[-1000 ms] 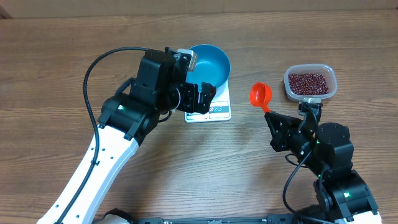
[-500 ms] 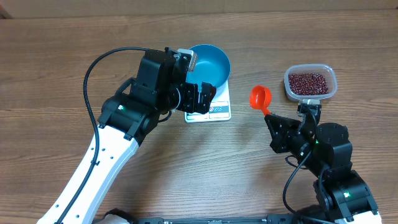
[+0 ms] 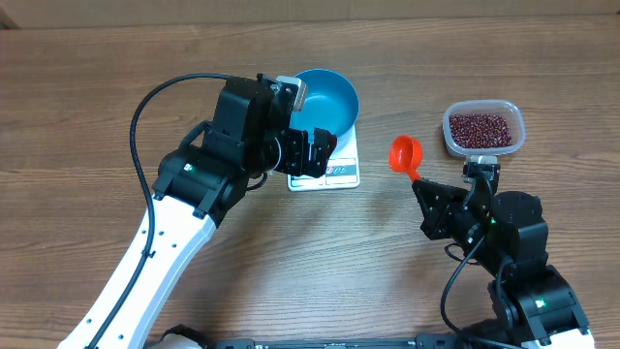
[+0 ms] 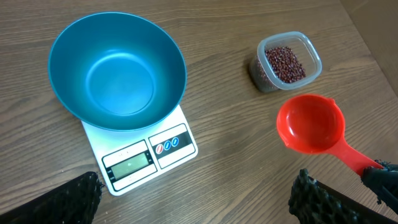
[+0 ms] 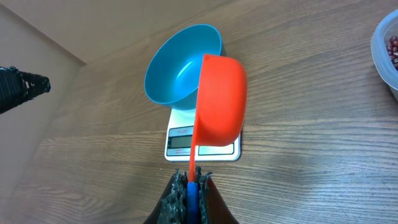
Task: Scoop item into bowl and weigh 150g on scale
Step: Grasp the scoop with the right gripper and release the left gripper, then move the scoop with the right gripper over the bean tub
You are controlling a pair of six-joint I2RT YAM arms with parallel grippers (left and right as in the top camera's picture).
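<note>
The blue bowl [image 3: 329,100] sits on the white scale [image 3: 339,173] and covers its 12 o'clock end. The display and buttons show along the 6 o'clock edge. In the left wrist view the bowl's inside is bare blue. The beans [image 3: 479,129] lie in a clear tub [image 3: 520,131] on the counter [image 3: 97,97], at 3 o'clock from the bowl and well apart from it.

The right jaws are clenched on the handle of a red scoop [image 3: 406,151]. From overhead, the cup points toward 11 o'clock from the right arm [image 3: 484,228]. It lies between the scale and the tub and touches neither. The tub is at about 2 o'clock from the cup. The left wrist view shows the cup's inside bare red. In the right wrist view the handle runs up from between the closed jaws.

The left jaws are released, spread wide with nothing between them. From overhead they are at the scale's 9 o'clock side, just beside the bowl at its 7 o'clock. In the left wrist view the two dark fingertips [image 4: 71,199] stand at the bottom corners.
</note>
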